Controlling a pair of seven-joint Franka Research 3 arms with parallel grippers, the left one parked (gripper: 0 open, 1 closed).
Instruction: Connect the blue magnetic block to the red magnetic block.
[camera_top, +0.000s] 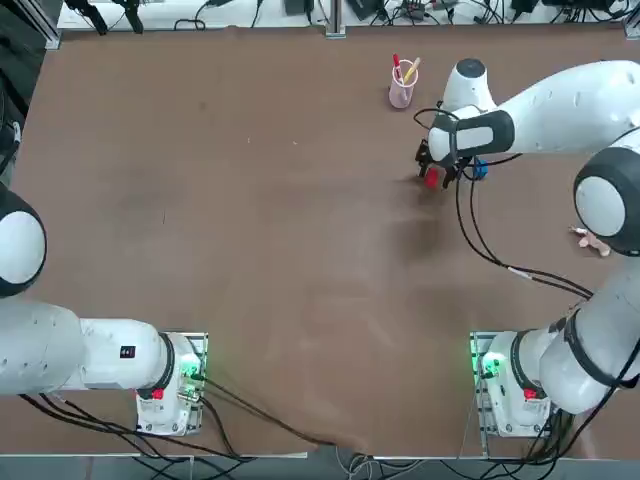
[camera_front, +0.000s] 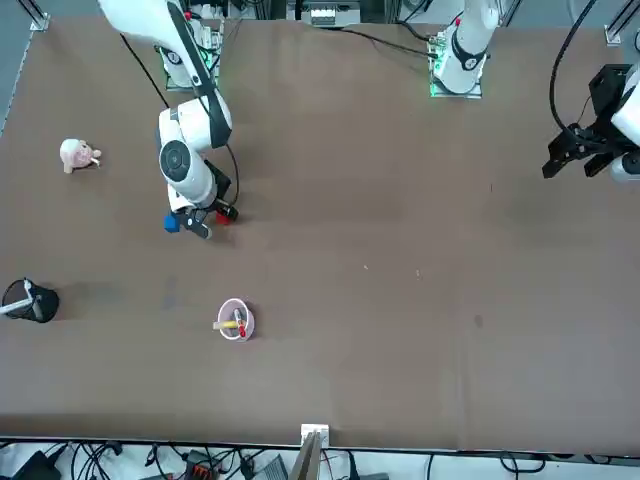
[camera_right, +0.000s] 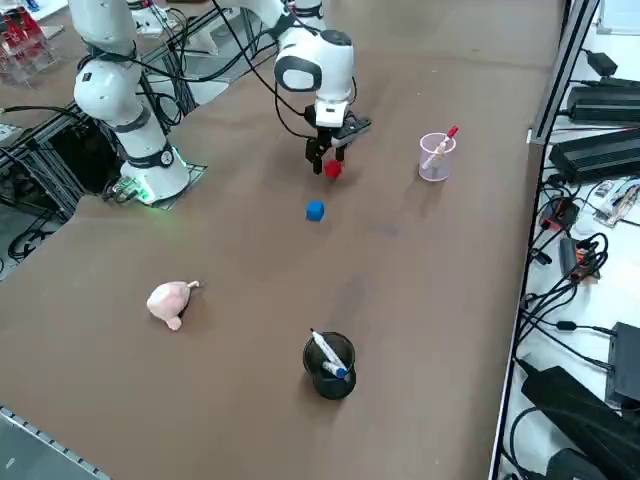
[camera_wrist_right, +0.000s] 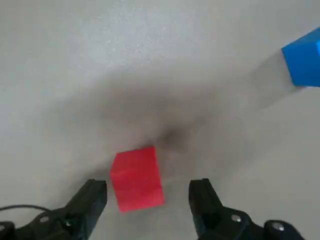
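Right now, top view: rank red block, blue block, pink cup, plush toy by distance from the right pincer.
1. red block, under the open right pincer
2. blue block, just beside it, toward the table's right
3. pink cup, farther out
4. plush toy, at the right edge

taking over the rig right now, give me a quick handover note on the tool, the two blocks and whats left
Right tool: open, low over the table, its fingers on either side of the red magnetic block but not closed on it.
Red magnetic block: on the table between the fingers, a little off centre toward one of them.
Blue magnetic block: on the table a short way off on the robot's right, clear of the red one and untouched.
Done: tool lined up on the red block.
Left: close on the red block, carry it to the blue block, join them, release.
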